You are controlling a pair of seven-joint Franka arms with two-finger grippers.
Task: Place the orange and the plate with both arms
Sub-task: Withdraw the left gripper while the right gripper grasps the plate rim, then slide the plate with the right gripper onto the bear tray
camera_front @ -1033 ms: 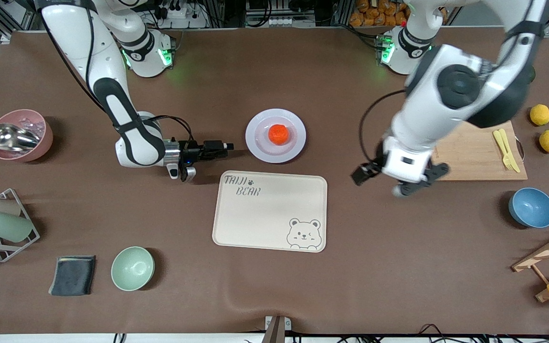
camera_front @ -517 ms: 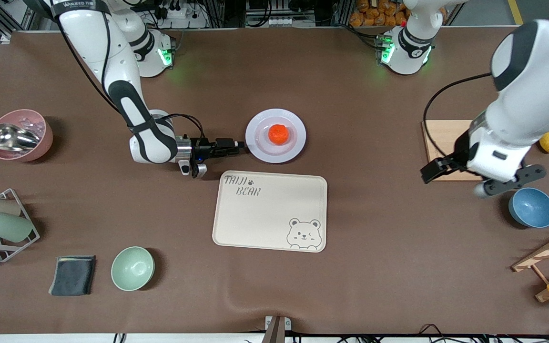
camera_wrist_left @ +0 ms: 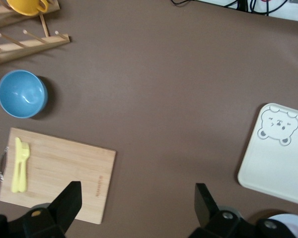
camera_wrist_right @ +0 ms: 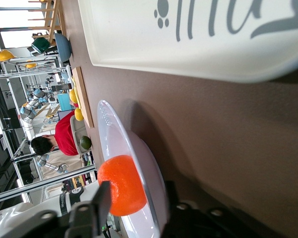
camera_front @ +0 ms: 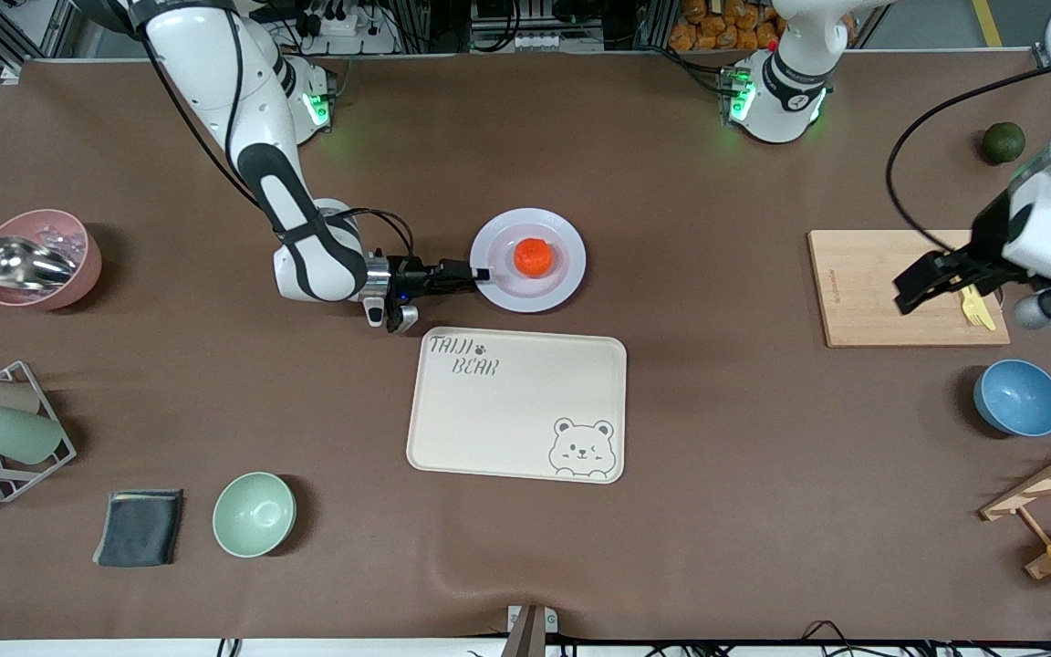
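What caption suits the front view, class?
Right gripper open around the plate rim, orange on it; left gripper open above the cutting board.

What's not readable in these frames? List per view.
- Front view: whether the right end effector has closed on the plate rim; its fingertips overlap the rim.
- Right wrist view: the orange is partly hidden by the plate rim and a finger.
- Front view: the left end effector, over the cutting board, hides part of the yellow utensils.
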